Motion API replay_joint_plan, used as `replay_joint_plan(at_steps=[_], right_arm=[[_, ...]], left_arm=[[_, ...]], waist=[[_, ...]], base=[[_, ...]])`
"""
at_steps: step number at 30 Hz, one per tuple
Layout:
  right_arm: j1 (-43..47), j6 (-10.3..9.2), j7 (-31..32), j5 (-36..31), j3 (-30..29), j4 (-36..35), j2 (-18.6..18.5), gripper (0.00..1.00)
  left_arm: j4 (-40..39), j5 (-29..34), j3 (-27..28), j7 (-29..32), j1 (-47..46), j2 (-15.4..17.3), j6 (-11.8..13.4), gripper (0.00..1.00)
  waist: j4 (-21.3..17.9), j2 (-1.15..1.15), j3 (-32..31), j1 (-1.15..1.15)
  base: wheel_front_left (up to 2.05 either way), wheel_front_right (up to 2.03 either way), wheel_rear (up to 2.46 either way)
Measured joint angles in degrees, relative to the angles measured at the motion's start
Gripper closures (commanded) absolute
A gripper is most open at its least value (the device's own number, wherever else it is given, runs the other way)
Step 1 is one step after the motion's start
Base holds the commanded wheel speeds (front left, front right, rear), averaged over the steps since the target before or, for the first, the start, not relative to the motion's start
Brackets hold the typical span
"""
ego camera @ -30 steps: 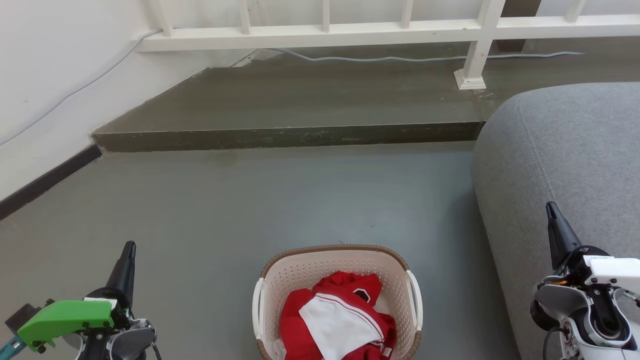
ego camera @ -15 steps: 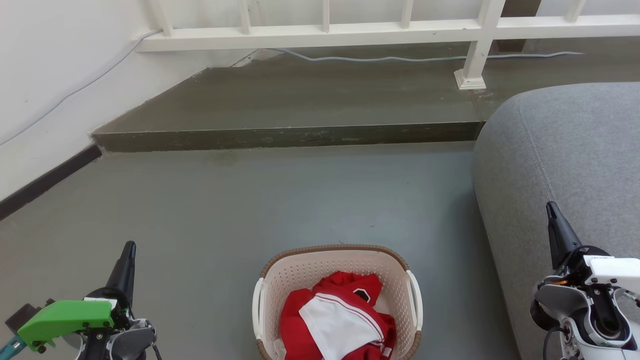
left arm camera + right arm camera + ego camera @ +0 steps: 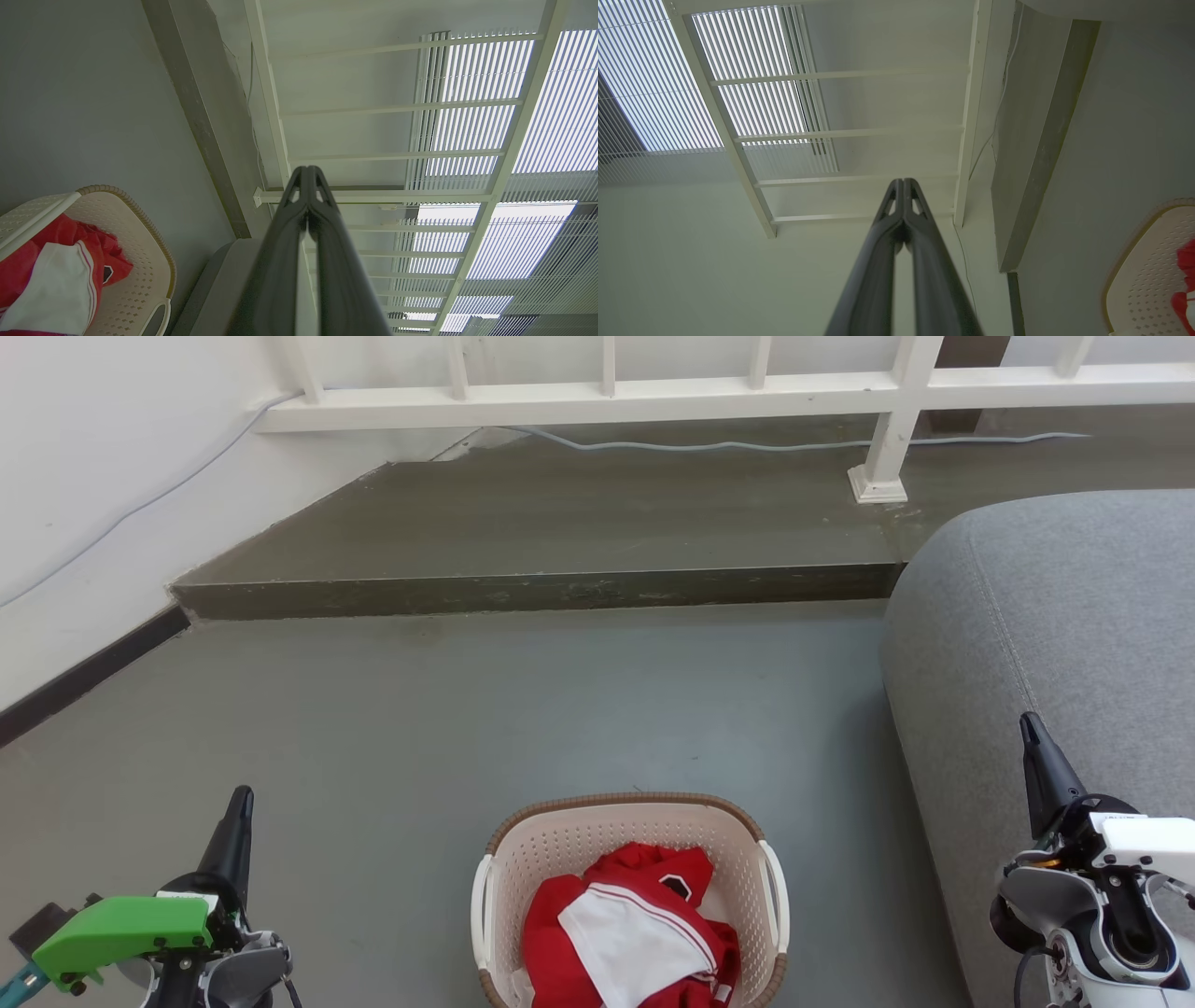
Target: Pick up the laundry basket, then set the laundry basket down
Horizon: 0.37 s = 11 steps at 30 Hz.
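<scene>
The grey floor [image 3: 560, 709] carries the laundry basket [image 3: 625, 799], midway between the left gripper [image 3: 240, 800] and right gripper [image 3: 1028, 724], both with jaws pressed together. Unless they spread first, they may shove the handles [image 3: 480, 915] and tip the clothes [image 3: 625, 933] out.

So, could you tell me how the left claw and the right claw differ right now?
The left claw carries a green housing; the right claw a white one. The left claw shows against the floor, the right against the grey sofa. Both are shut, pointing up the head view, apart from the laundry basket.
</scene>
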Motion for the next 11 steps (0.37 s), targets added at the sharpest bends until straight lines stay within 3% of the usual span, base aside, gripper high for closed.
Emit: replay_joint_plan(at_steps=[11], right_arm=[[0.0, 0.07, 0.0, 0.0, 0.0, 0.0, 0.0, 1.0]], left_arm=[[0.0, 0.0, 0.0, 0.0, 0.0, 0.0, 0.0, 1.0]], waist=[[0.0, 0.0, 0.0, 0.0]], base=[[0.0, 0.0, 0.0]])
